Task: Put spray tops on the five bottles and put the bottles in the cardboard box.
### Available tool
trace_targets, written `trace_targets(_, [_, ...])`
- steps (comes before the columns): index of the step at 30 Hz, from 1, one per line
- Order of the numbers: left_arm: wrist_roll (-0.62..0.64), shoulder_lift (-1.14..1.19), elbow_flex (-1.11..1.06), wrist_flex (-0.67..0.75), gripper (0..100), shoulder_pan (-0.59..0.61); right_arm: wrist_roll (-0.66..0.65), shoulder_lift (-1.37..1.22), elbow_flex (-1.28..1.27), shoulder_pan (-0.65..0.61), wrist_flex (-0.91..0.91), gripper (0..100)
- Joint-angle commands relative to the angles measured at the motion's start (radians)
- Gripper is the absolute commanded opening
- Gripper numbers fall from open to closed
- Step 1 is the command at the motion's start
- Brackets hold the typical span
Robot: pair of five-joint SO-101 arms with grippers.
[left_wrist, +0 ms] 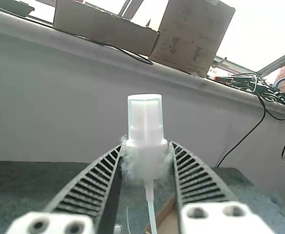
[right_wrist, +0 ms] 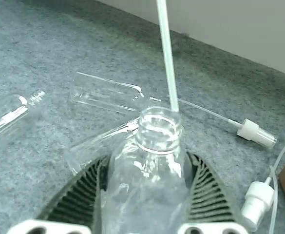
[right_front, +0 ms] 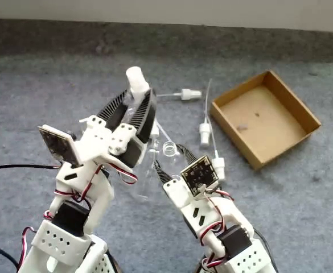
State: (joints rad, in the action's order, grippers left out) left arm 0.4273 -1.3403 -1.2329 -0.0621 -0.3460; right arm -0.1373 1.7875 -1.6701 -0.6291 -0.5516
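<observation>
- Right pincer (right_wrist: 147, 168): ribbed black fingers on a white plastic frame, clenched on a clear bottle (right_wrist: 152, 187). The bottle stands upright with its open threaded neck toward the wrist camera. Its base is hidden below the fingers.
- Thin white tube (right_wrist: 165, 53): comes down at a slight slant and its tip meets the far rim of the bottle's mouth. Whether it has gone inside is hard to make out.
- Left pincer (left_wrist: 147, 146): grasps the white spray top (left_wrist: 144, 122) at its collar, raised above the surface. The boxy translucent cap is uppermost and the tube hangs below, long axis near vertical.
- Grey, felt-like surface (right_front: 69, 74).
- Spare bottles lie on their sides beyond the held one (right_wrist: 108, 92) (right_wrist: 15, 109). A third (right_wrist: 96, 144) is partly hidden behind it.
- Loose spray tops (right_front: 187, 94) (right_front: 205, 133) (right_front: 218, 166) lie between the arms and the box, with their tubes trailing.
- Cardboard box (right_front: 294, 98): shallow, rectangular, open-topped, set askew to the right of the arms.
</observation>
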Motion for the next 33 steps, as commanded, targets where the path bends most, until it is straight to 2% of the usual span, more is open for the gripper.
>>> trace_targets(1, [-0.020, 0.004, 0.004, -0.005, 1, -0.059, 0.005, 0.005, -0.176, -0.005, -0.002, 7.1])
trace_targets(10, [-0.023, -0.002, 0.013, -0.061, 1, -0.062, 0.005, 0.004, -0.176, -0.005, -0.002, 7.1])
trace_targets(20, [-0.026, -0.165, -0.019, -0.086, 1, -0.058, 0.005, 0.004, -0.176, -0.005, -0.002, 7.1])
trace_targets(24, [-0.094, -0.174, -0.074, -0.083, 1, -0.059, 0.005, 0.002, -0.176, -0.005, -0.004, 7.1])
trace_targets(33, [-0.100, -0.176, -0.050, -0.025, 1, -0.051, 0.005, 0.012, -0.176, -0.005, -0.044, 7.1])
